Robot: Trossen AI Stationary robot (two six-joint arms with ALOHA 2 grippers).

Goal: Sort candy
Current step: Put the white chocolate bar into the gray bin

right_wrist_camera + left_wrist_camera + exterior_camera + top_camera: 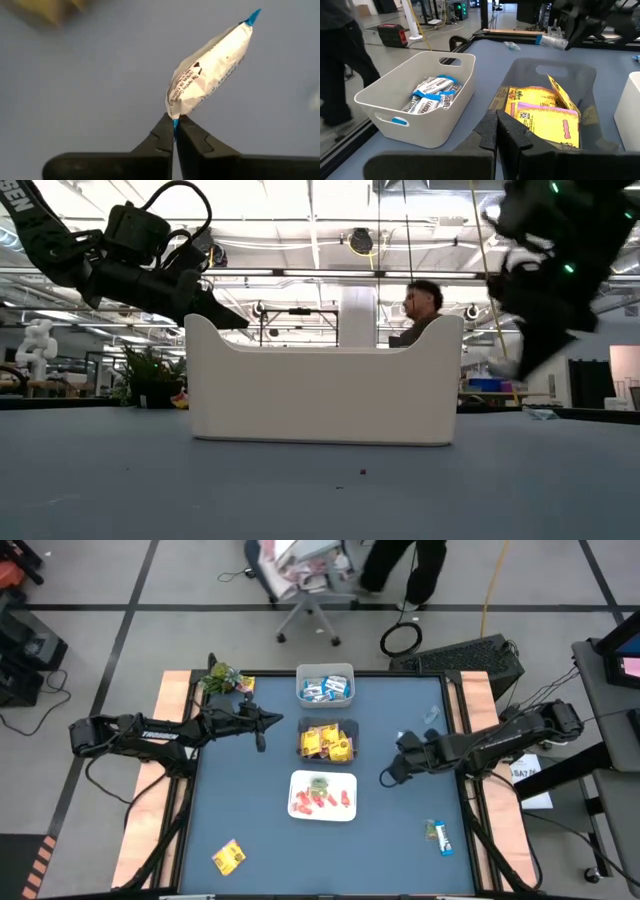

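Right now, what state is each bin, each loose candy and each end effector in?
Right end effector: shut on the blue-and-white bar, pinching its end.
Left end effector: shut, empty, by the grey bin.
White bin: holds blue-and-white bars.
Grey bin: holds yellow packets.
White tray: holds red and green pieces.
Yellow packet: loose on table.
Second blue bar: loose on table.

The left arm reaches in from nine o'clock, stretched level toward the centre, and its end effector (262, 730) hangs with its two dark fingers (490, 132) pressed together on nothing. The right arm comes in from three o'clock, bent at the elbow and angled toward eight o'clock, wrist dipped. Its end effector (175, 124) is pinched tight on the blue end of a white candy bar (210, 67).
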